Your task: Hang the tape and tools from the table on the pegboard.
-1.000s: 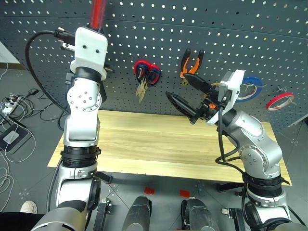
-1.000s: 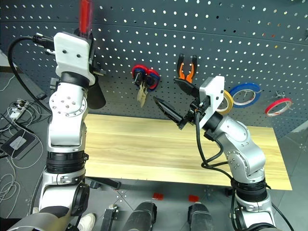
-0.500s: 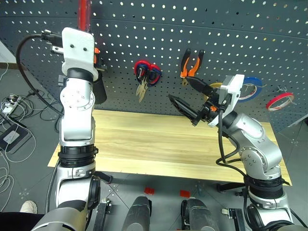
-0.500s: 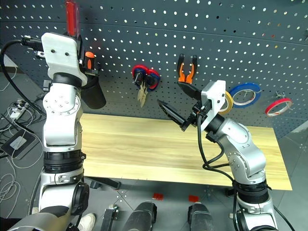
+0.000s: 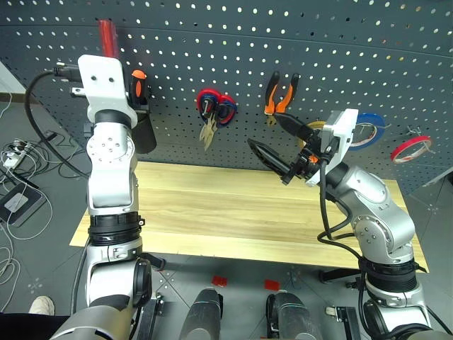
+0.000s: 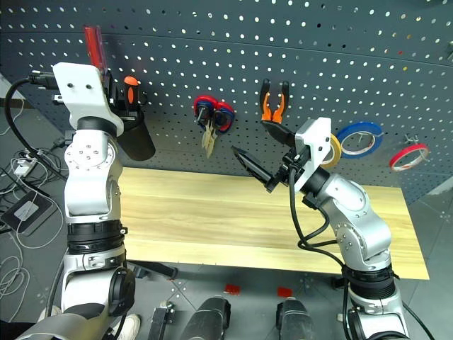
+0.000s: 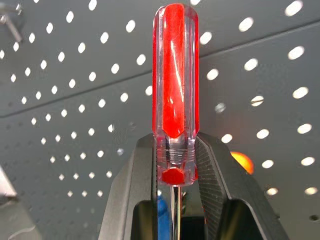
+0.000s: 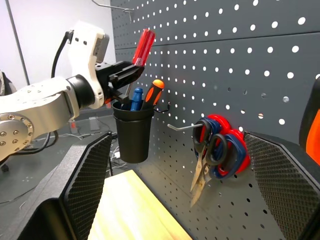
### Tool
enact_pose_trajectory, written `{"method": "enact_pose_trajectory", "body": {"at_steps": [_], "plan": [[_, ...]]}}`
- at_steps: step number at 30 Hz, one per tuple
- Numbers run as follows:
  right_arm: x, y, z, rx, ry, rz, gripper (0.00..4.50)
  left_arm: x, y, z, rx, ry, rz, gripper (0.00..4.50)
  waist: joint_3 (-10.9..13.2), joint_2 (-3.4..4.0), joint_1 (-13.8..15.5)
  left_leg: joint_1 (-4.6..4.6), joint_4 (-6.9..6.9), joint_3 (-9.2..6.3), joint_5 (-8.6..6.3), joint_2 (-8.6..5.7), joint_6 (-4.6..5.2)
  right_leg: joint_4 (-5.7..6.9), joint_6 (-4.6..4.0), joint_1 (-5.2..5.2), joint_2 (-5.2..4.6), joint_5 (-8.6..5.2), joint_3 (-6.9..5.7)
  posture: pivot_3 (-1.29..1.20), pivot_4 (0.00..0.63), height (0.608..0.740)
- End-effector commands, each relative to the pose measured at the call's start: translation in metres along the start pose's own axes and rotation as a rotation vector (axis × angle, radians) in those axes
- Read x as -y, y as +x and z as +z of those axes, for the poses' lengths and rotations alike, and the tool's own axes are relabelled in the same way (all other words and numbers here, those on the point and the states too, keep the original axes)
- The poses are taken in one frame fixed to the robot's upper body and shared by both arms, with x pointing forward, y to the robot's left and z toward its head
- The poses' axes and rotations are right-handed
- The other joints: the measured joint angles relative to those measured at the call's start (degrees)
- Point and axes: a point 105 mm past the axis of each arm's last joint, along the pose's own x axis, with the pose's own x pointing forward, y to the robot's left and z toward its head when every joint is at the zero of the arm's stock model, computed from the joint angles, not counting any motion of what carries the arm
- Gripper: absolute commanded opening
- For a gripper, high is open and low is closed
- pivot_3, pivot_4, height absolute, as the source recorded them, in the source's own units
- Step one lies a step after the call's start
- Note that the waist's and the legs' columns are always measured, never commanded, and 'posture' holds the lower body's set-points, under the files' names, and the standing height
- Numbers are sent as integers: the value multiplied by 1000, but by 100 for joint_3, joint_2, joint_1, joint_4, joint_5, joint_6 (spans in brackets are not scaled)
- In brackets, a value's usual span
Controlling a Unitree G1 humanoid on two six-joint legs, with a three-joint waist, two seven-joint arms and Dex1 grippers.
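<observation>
Left eye view: the pegboard point(image 5: 233, 42) spans the back, the bare table point(image 5: 226, 212) just below it. Against the pegboard's left part hangs a black cup point(image 8: 132, 132) holding orange and blue-handled screwdrivers; right of it hang the scissors point(image 5: 212, 113), pliers point(image 5: 282, 93) and tape point(image 6: 333, 149). The left gripper point(image 8: 122, 75) is clamped on the red-handled screwdriver point(image 7: 175, 75), shaft down, just above the cup. The right gripper point(image 5: 279, 145) is spread wide, empty, in front of the pegboard. The screwdriver looks light, rigid and slick-handled; gripping low at the collar seems steadiest
</observation>
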Motion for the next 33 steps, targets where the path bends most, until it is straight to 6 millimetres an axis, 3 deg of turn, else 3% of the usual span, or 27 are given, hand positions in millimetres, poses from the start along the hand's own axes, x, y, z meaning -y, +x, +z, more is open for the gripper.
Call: {"method": "enact_pose_trajectory", "body": {"at_steps": [1, 2, 14, 24, 29, 33], "plan": [[-6, 1, 17, 51, -32, 23, 4500, -8, -3, 1, -1, -10, 35, 741, 0, 0, -8, 0, 0, 0, 0, 0, 0, 1, 0, 0, 0, 0, 1, 145, 192, 740], [-6, 1, 17, 50, -32, 23, 4500, -8, -4, 0, -3, -11, 35, 741, 0, 0, -13, 0, 0, 1, 0, 0, 0, 1, 0, 0, 0, 0, 1, 145, 192, 740], [-4, 3, 15, 44, -35, 21, 4500, -4, -6, -5, -33, -17, 18, 4430, 0, 0, -9, 1, 0, -2, 0, 0, 0, 3, 0, 0, 0, 0, 0, 148, 193, 740], [-4, 0, 15, 36, -47, 21, 4500, 12, -20, 3, -40, -49, -89, 4486, 0, 0, 5, 1, 1, -1, 0, -1, 0, 4, 0, 1, 0, 0, 3, 154, 180, 740], [-6, -4, 16, 23, -58, 14, 4500, 33, -36, 17, 7, -31, -191, 4486, 0, 0, 12, 1, 2, -1, 0, 0, 0, 1, 0, 1, 0, 0, 3, 162, 169, 740], [2, -14, 4, -73, -94, -74, 4500, 55, -55, 15, -18, -63, -281, 4486, -15, 1, 17, 2, 1, 2, 0, -1, 0, 3, 0, 1, -1, 0, 9, 161, 162, 740]]}}
